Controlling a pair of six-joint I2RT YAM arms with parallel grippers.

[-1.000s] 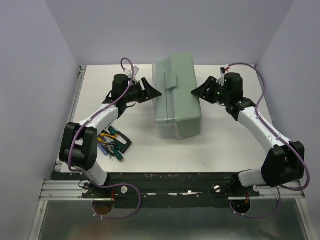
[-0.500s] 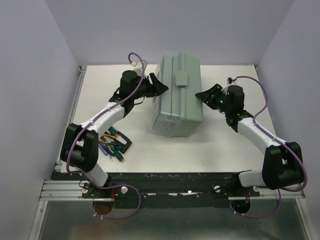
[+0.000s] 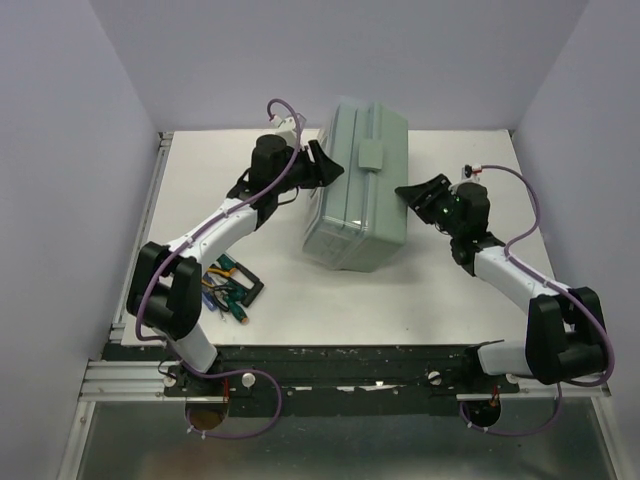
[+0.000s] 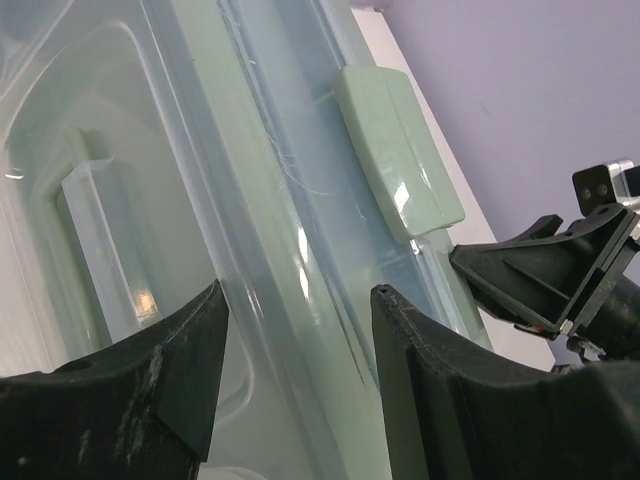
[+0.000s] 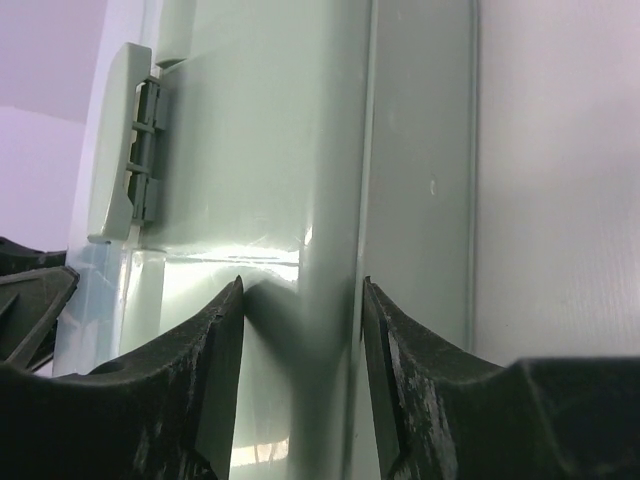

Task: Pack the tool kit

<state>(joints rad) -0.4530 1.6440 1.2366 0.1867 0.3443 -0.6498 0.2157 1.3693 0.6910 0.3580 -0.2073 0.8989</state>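
Sage-green toolbox is shut and held tilted up on the table, with one gripper on each side. Left gripper is at the toolbox's left side, jaws spread wide over the translucent lid near the latch. Right gripper is at its right side, jaws spread astride a wall edge; loose tools lie heaped well left of the toolbox.

Toolbox blocking centre of worktop, left gripper and right gripper crowding its sides, passable worktop in front of it, loose tools front-left
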